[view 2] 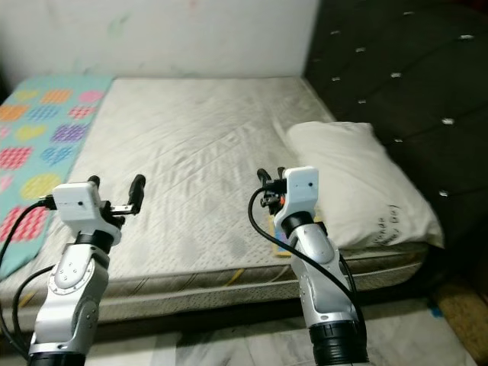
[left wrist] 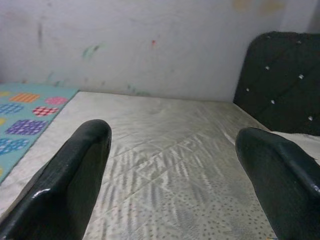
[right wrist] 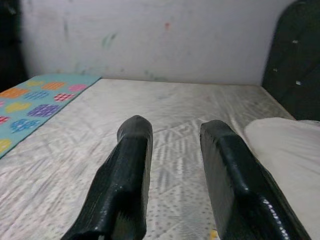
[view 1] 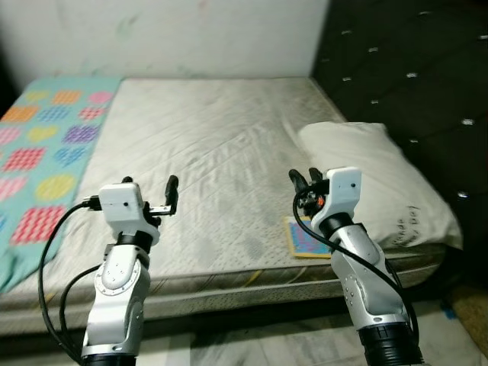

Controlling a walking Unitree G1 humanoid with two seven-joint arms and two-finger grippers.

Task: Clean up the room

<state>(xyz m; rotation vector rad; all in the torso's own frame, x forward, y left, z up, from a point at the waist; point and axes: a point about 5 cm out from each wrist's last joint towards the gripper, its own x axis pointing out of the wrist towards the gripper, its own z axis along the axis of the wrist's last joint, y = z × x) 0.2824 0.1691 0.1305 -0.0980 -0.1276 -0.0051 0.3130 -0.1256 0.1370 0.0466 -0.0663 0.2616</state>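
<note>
A bare grey-white mattress (view 1: 206,152) fills the middle of the head views, set against a scuffed white wall (view 1: 168,34) at the far side and a black tufted headboard (view 1: 412,84) on the robot's right. A turquoise blanket (view 1: 42,145) patterned with coloured hearts lies over the mattress's left part, and a white pillow (view 1: 374,179) lies at the right, against the headboard. Just beside the pillow's near corner, a small flat book with a yellow edge and a blue-pink cover (view 1: 307,238) lies on the mattress near its front edge, partly hidden behind the right arm. Both silver arms are raised over the front of the bed. The left gripper (view 1: 150,189) has its fingers spread wide apart and empty; the left wrist view looks between them across the quilted surface to the wall. The right gripper (view 1: 303,180) has its fingers a narrow gap apart, holding nothing; the right wrist view adds the pillow's edge (right wrist: 295,155) beside one finger
</note>
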